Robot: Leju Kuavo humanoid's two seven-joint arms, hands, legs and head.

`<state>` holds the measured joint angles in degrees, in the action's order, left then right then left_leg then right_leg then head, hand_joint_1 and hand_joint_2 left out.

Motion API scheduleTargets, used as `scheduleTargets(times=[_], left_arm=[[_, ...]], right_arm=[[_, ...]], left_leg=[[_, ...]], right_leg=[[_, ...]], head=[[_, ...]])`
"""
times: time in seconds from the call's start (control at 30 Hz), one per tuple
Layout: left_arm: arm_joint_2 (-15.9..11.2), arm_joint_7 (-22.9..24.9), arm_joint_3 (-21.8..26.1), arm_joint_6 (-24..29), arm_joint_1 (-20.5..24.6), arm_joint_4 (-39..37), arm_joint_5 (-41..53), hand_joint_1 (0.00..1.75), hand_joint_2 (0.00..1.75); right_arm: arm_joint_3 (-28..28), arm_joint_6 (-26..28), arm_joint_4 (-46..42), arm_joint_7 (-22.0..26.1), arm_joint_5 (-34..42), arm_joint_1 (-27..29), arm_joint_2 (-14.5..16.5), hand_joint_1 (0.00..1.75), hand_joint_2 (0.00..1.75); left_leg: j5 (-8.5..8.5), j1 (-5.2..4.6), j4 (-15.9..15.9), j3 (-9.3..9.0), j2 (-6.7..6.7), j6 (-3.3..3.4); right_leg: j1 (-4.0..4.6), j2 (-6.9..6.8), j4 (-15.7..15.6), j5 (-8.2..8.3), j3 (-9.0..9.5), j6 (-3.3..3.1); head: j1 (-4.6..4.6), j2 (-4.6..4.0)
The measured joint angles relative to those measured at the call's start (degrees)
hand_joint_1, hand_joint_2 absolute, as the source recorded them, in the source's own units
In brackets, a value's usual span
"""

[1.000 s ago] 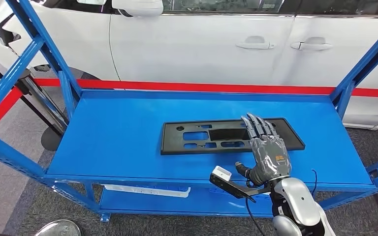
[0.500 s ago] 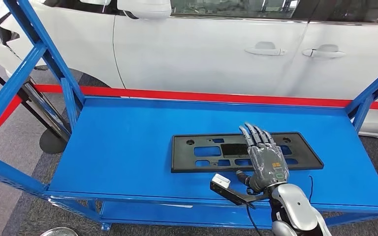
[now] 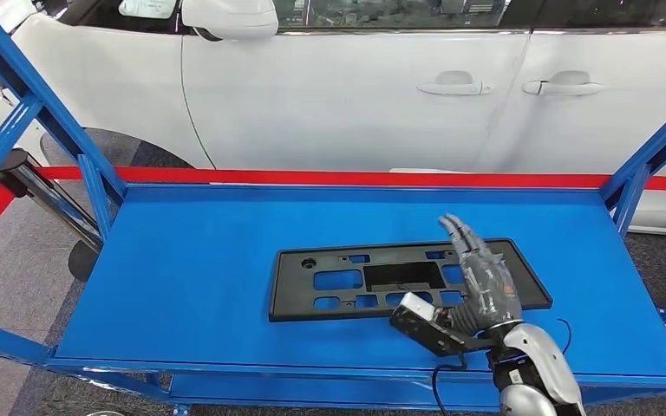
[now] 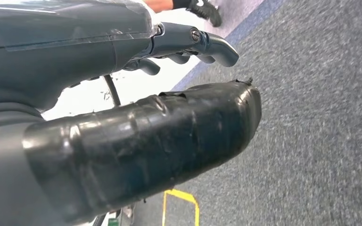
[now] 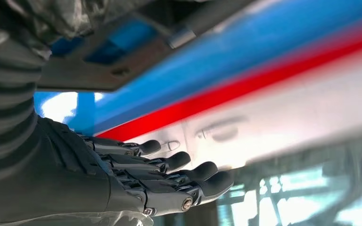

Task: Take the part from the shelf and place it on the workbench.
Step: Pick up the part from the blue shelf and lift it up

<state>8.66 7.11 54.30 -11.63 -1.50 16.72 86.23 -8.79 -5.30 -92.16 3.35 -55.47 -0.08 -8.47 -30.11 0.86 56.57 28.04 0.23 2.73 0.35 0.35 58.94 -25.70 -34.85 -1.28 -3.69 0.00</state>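
On the far left, blue upright posts (image 3: 39, 113) rising from the shelf corner, a black stanchion pole (image 3: 48, 195) leaning just behind them over grey floor. Behind the shelf, white car (image 3: 355, 87) standing side-on, two door handles showing, red barrier belt (image 3: 355, 178) running between car and shelf.

Across the middle, blue shelf (image 3: 199, 260) spreading wide and flat. Lying flat on it, slightly right of centre: the part (image 3: 338, 282), a black rectangular plate frame with cut-outs and small holes, long side roughly parallel to the shelf's front edge.

Right of centre, right hand (image 3: 484, 282) reaching in from the lower edge on its silver arm, hovering over or resting on the right end of the part, covering that end. Fingers (image 5: 179, 162) extended, slightly apart, pointing away toward the car; nothing clasped in them — open, palm down. Contact with the part not possible to confirm. Wrist camera bracket (image 3: 425, 322) sticking out toward the left of the wrist, overlapping the part's near edge in the head view.

Farther right, more blue posts (image 3: 650, 165) at the shelf's right end.

Left hand (image 4: 136, 117) hanging over grey carpet in its wrist view, thick thumb forward, darker fingers (image 4: 207, 44) curled loosely inward, holding nothing.
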Motion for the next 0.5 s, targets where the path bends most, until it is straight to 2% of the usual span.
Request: scheduleTargets(times=[0.07, 0.17, 0.23, 0.5], left_arm=[[0.27, 0.13, 0.13, -0.11, -0.04, 0.01, 0.01, 0.0, 0.0], [0.63, 0.36, 0.29, -0.35, -0.09, 0.02, 0.01, 0.0, 0.0], [0.85, 0.45, 0.48, -0.44, -0.1, 0.03, 0.0, 0.0, 0.0], [1.27, 0.54, 1.0, -0.52, -0.09, 0.04, 0.0, 0.0, 0.0]], right_arm=[[2.97, 0.43, -3.12, 0.39, 4.02, 0.06, 1.74, 0.0, 0.0], [6.51, 1.68, -8.02, 2.02, 7.68, 0.14, 3.72, 0.0, 0.0], [8.64, 2.3, -10.79, 2.86, 8.75, 0.24, 4.85, 0.0, 0.0], [12.25, 2.34, -15.04, 3.61, 9.17, 0.91, 7.17, 0.0, 0.0]], left_leg=[[0.02, 0.03, -0.17, -0.11, 0.0, -0.24], [0.04, 0.15, -0.41, -0.23, -0.01, -1.49], [0.01, 0.19, -0.5, -0.32, 0.0, -2.01], [-0.05, 0.17, -0.48, -0.55, 0.01, -2.38]], right_leg=[[0.05, -0.02, 0.02, -0.09, 0.04, -0.15], [0.11, -0.03, 0.07, -0.16, 0.06, -0.25], [0.12, -0.01, 0.09, -0.17, 0.11, -0.27], [0.06, -0.02, 0.09, -0.19, 0.42, -0.3]], head=[[0.01, 0.0], [0.0, 0.0], [0.01, 0.0], [0.02, 0.0]])
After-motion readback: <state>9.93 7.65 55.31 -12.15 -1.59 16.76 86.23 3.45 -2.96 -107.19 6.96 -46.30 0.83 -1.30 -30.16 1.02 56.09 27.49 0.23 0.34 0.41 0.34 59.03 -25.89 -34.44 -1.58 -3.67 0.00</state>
